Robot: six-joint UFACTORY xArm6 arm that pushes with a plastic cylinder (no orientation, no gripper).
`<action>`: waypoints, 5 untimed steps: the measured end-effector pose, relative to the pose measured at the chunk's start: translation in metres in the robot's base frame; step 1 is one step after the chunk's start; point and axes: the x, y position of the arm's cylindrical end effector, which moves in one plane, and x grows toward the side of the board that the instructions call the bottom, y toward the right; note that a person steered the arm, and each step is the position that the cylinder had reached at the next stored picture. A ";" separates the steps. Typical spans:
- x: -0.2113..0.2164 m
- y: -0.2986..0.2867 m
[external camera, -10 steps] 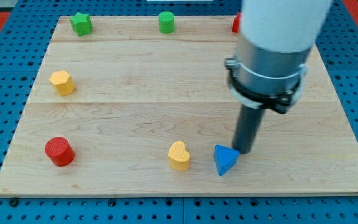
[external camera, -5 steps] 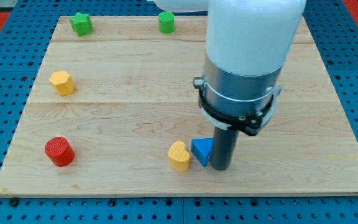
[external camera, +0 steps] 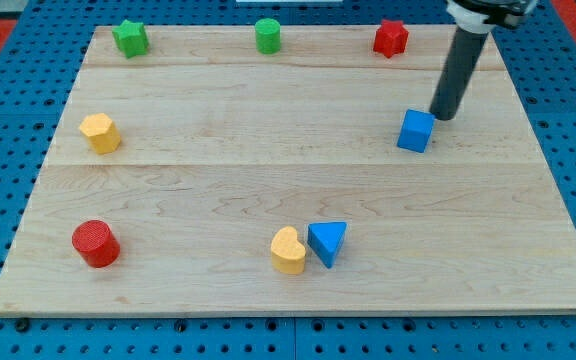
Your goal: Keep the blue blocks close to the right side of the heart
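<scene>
A yellow heart lies near the view's bottom, middle of the wooden board. A blue triangular block sits right against the heart's right side. A blue cube lies far up and to the right of them. My tip rests just up and right of the blue cube, touching or nearly touching its upper right corner. The rod leans up toward the view's top right.
A green star-like block, a green cylinder and a red star-like block line the board's top edge. A yellow hexagonal block sits at the left, a red cylinder at the lower left.
My tip pushed the blue triangle left against the heart, then left it and moved up and right to the blue cube. The arm's body has left the view, uncovering the cube and red star.
</scene>
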 end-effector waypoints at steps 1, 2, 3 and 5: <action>0.041 -0.045; 0.070 -0.101; 0.095 -0.132; 0.084 -0.098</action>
